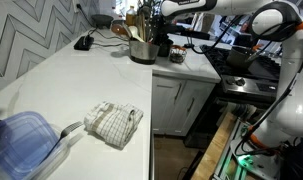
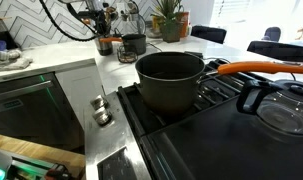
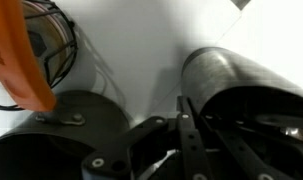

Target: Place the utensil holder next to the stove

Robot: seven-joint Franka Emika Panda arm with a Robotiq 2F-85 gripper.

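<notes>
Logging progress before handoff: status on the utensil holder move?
Gripper shut on utensil holder rim. Holder at back of counter, short of stove. Dark orange-handled pot close beside it.

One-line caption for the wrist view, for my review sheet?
Gripper shut on the utensil holder's rim, white counter behind.

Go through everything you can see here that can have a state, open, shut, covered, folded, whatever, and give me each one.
utensil holder: upright on the counter, stuffed with utensils
claw: shut, apparently pinching the utensil holder's rim
orange-handled pot: on the stove, uncovered
stove: no flame visible
dish towel: rumpled, loosely folded
plastic container: lid on
</notes>
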